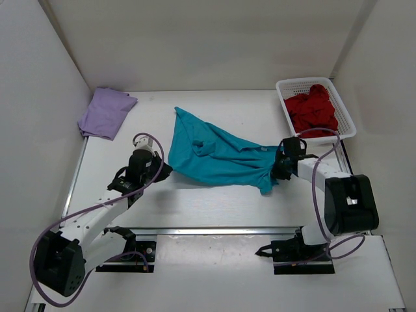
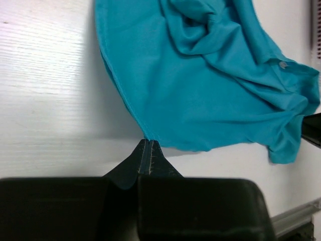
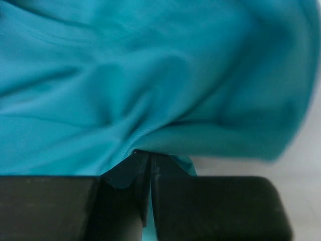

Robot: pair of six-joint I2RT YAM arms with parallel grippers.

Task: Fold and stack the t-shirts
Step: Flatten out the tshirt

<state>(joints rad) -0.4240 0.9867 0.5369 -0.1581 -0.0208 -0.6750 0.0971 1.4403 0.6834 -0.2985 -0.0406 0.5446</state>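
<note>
**A:** From the top camera, how far along are we?

**B:** We judge about a third. The purple shirt (image 1: pixel 106 112) lies folded at the table's (image 1: pixel 214 208) far left corner. The teal shirt (image 1: pixel 218 155) is spread, rumpled and unfolded, mid-table between the arms. The red shirt (image 1: pixel 313 109) sits bunched in the basket (image 1: pixel 283 88) at far right. Two shirts are left to fold and stack.

**A:** And the left wrist camera?

**B:** We see the left gripper (image 2: pixel 149 145) with its fingers pressed together at the teal hem. It seems to pinch the very edge.

**A:** The right wrist?

**B:** The right gripper (image 3: pixel 148 160) is clamped on teal cloth. Fabric bunches at its tips, shows between the fingers and fills the view.
</note>
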